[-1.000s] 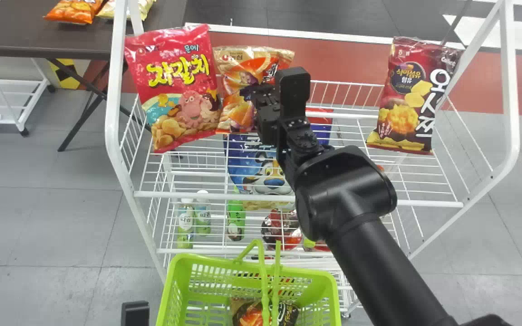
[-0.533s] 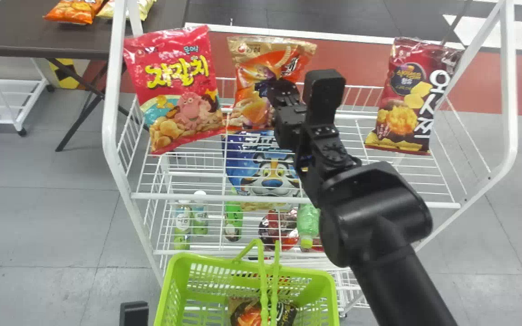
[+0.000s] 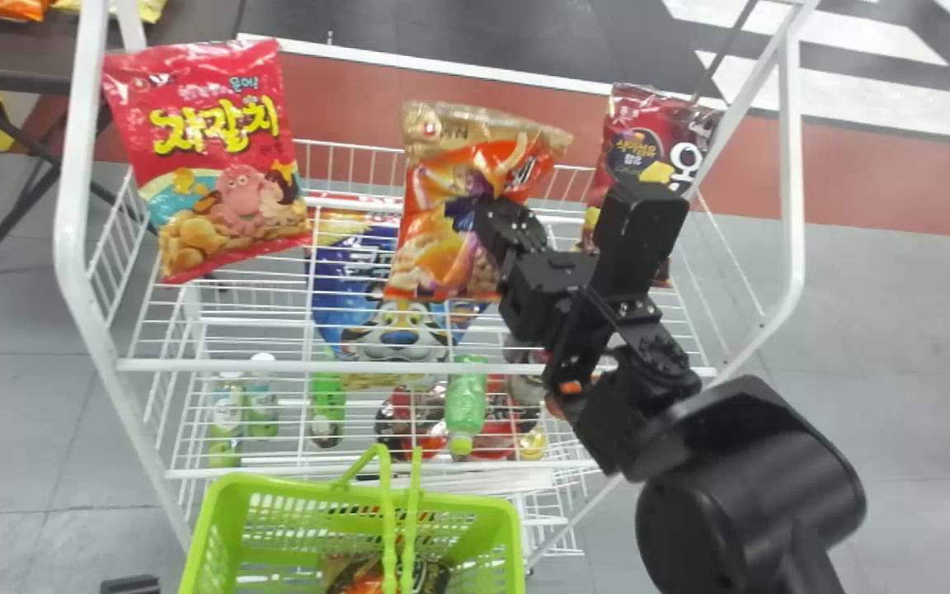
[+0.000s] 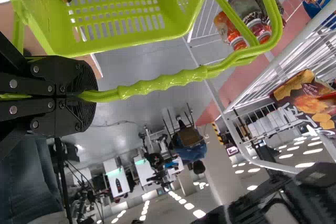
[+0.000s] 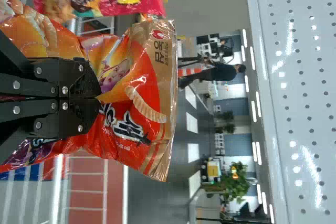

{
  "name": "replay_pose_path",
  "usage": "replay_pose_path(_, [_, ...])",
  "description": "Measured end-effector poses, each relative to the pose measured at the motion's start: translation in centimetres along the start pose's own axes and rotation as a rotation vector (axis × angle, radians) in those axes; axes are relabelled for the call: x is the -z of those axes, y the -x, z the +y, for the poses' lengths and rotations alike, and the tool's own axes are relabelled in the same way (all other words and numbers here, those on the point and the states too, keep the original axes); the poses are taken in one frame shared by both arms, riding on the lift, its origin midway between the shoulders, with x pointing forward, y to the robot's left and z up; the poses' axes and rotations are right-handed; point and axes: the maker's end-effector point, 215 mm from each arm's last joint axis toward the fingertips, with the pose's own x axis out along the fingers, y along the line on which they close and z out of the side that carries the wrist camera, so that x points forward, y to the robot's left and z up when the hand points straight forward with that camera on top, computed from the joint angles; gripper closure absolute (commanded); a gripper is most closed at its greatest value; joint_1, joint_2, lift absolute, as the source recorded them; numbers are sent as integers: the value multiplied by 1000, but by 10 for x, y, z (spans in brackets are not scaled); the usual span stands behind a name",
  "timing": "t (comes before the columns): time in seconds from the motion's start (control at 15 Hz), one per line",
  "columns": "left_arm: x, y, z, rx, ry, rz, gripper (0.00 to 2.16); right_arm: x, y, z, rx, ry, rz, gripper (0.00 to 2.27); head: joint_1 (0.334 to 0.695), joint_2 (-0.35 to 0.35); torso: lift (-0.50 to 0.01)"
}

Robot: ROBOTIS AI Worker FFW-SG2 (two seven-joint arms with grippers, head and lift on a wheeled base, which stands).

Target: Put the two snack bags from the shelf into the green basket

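Observation:
My right gripper (image 3: 483,216) holds an orange and gold snack bag (image 3: 442,239) above the wire shelf (image 3: 277,318). In the right wrist view the same gripper (image 5: 98,98) is closed on the front of the orange bag (image 5: 142,87). The left gripper (image 3: 130,584) is at the bottom edge beside the green basket (image 3: 219,528); in the left wrist view this gripper (image 4: 86,96) is clamped on the handle of the green basket (image 4: 121,19). A dark snack bag (image 3: 359,573) lies in the basket. The red snack bag (image 3: 219,157) leans at the shelf's left.
A dark red snack bag (image 3: 636,140) stands at the shelf's right, partly behind my right arm. A blue bag (image 3: 359,289) and a green bottle (image 3: 465,404) are lower in the rack. White posts (image 3: 71,190) frame the shelf.
The orange bag has come away from beside the red bag, held by my right gripper. The head view has swung right, so rack and basket appear farther left.

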Motion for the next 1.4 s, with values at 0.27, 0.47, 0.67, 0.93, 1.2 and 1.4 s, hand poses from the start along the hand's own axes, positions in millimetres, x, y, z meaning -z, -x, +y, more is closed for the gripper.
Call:
replay_pose_path(0.27, [-2, -1, -1, 2, -5, -4, 1990, 35, 56, -11, -16, 4, 166, 2010, 695, -350, -12])
replay_pose_path(0.47, [-1, -2, -1, 3, -3, -5, 1990, 79, 101, -12, -42, 13, 351, 2010, 695, -350, -12])
replay_pose_path(0.67, [-3, -3, -1, 2, -5, -9, 1990, 131, 151, -13, -77, -26, 565, 2010, 695, -350, -12])
replay_pose_path(0.93, [-9, -4, -1, 3, -12, -17, 1990, 198, 228, -27, -56, -55, 881, 2007, 695, -350, -12])
replay_pose_path(1.2, [-12, -6, -1, 1, -21, -16, 1990, 242, 252, 0, -131, -109, 1014, 2007, 695, -350, -12])
replay_pose_path(1.4, [-11, -8, -3, 4, -22, -12, 1990, 252, 213, 36, -201, -116, 925, 2007, 695, -350, -12])
